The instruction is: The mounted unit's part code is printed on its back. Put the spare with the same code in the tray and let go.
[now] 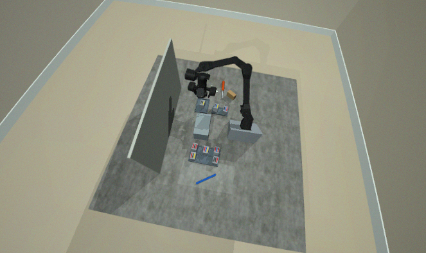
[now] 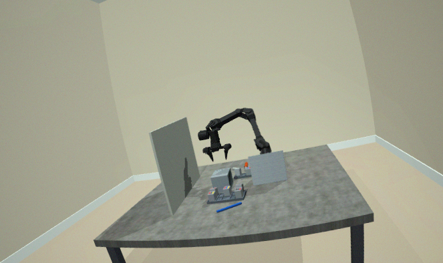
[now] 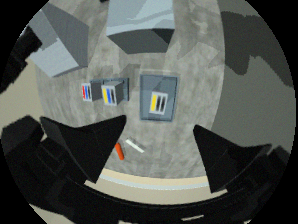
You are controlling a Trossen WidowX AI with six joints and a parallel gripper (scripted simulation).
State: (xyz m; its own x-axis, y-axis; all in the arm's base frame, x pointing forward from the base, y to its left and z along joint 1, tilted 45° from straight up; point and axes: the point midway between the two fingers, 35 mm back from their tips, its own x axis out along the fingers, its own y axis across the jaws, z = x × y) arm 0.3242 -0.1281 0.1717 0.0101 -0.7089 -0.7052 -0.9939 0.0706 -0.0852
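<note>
My gripper [image 1: 204, 95] [image 2: 219, 160] [image 3: 161, 123] is open and empty, above the tray. The blue-grey tray [image 1: 200, 110] [image 3: 149, 84] holds one grey spare [image 1: 202, 103] [image 3: 158, 103], whose label shows one yellow and two black bars; the spare is clear of the fingers. Two other spares, one with yellow, blue and black bars [image 3: 109, 95] and one with red and blue bars [image 3: 86, 92], stand on a small rack beside the tray. Several labelled units stand on a larger rack [image 1: 204, 161] [image 2: 221, 201]. The mounted unit's back code cannot be made out.
A grey box [image 1: 202, 123] [image 2: 221, 180] [image 3: 140, 22] stands between tray and larger rack. A tall panel [image 1: 161, 106] [image 2: 176, 167] rises at left, a grey board [image 1: 245, 135] [image 2: 268, 168] at right. An orange screwdriver [image 1: 223, 85], wooden block [image 1: 231, 94], white stick [image 3: 135, 145] and blue rod [image 1: 205, 179] lie about.
</note>
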